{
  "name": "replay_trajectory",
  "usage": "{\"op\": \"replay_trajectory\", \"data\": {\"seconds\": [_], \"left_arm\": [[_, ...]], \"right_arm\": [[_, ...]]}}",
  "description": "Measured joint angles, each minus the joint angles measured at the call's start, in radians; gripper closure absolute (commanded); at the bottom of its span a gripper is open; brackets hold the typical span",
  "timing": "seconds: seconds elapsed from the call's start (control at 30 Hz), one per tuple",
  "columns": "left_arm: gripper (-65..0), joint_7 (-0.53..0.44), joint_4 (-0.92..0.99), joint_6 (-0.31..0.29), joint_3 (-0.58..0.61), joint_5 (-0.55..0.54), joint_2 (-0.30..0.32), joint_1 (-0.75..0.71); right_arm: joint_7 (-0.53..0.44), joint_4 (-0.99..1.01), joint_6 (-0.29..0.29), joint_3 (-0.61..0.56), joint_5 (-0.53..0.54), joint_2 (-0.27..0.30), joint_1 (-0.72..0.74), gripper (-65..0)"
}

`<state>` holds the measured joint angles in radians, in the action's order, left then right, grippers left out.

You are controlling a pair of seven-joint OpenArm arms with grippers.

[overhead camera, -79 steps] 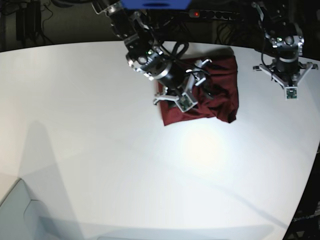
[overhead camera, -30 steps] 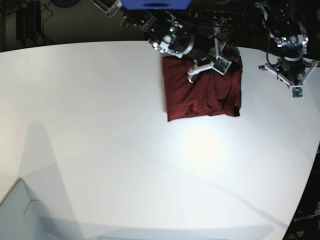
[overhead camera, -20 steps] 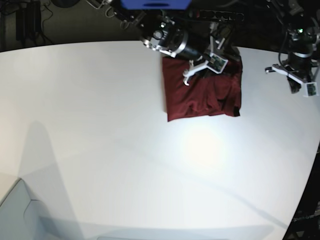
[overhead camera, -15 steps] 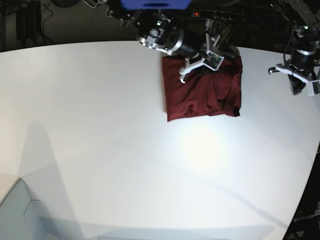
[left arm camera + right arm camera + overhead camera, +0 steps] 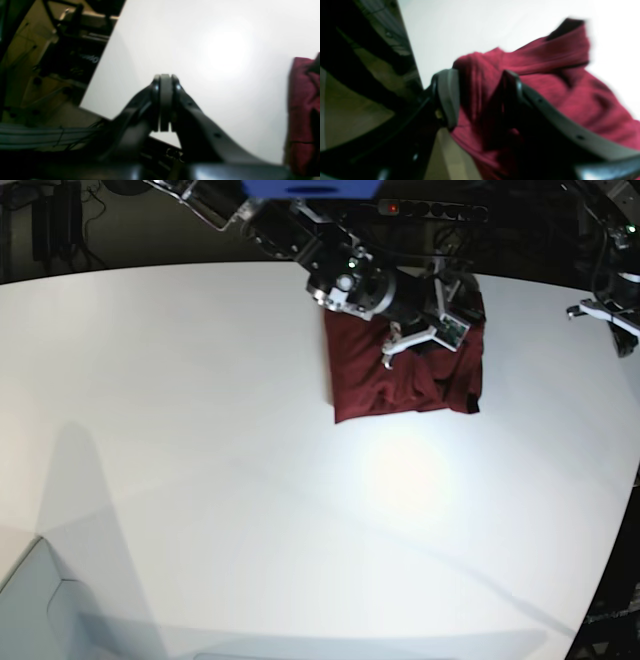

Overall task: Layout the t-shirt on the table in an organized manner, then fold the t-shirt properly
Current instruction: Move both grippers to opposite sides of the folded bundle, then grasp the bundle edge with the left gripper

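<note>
The dark red t-shirt point(image 5: 395, 375) lies in a rough folded rectangle near the far edge of the white table point(image 5: 250, 460), smooth on its left half and wrinkled on its right. My right gripper point(image 5: 435, 343) hovers over the shirt's far right part. In the right wrist view its fingers point(image 5: 447, 100) stand apart, open, with a raised fold of the t-shirt point(image 5: 545, 82) between them. My left gripper point(image 5: 612, 320) hovers by the table's right edge, well clear of the shirt. It is shut and empty point(image 5: 165, 81), with the t-shirt point(image 5: 302, 112) at the right border of its view.
A power strip point(image 5: 430, 208) with a red light and dark cabling lie behind the table's far edge. The table's curved edge point(image 5: 610, 530) runs down the right side. A pale bin corner point(image 5: 30, 600) sits at the lower left. Floor and equipment point(image 5: 62, 62) show beyond the edge.
My right gripper moved over the shirt's far right part and its jaws narrowed a little. My left arm swung right, toward the table's edge. The shirt has kept its place.
</note>
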<state>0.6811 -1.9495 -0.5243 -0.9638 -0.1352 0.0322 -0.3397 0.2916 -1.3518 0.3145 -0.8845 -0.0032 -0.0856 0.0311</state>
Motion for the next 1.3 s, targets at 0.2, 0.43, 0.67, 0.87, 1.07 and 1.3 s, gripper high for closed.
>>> {"op": "replay_trajectory", "data": {"seconds": [0.2,0.43,0.67,0.87,1.07,1.3], "left_arm": [[-0.5,-0.003,0.000,0.000,0.008,-0.003,0.000,0.002],[-7.7,-0.003,0.000,0.000,0.077,-0.004,-0.002,0.005],[-27.9,0.000,0.000,0.000,0.164,-0.004,-0.004,0.005],[-39.8,-0.003,0.000,0.004,0.270,-0.008,-0.058,0.008],[-42.3,-0.014,0.042,0.003,0.344,-0.009,-0.112,0.097],[-42.3,-0.010,0.167,0.014,0.411,0.000,-0.110,0.151]], "right_arm": [[-0.005,0.006,0.000,-0.093,0.000,-0.019,0.002,-28.1],[-0.002,-0.074,0.000,-0.132,-0.001,0.011,-0.010,-28.1],[-0.001,-0.147,0.000,-0.020,0.000,0.036,-0.025,-28.1],[0.000,-0.237,0.003,0.134,0.001,0.062,-0.068,-28.1],[-0.004,-0.324,0.001,0.325,0.000,0.103,-0.113,-28.1],[0.003,-0.338,0.000,0.430,0.000,0.136,-0.143,-28.1]]}}
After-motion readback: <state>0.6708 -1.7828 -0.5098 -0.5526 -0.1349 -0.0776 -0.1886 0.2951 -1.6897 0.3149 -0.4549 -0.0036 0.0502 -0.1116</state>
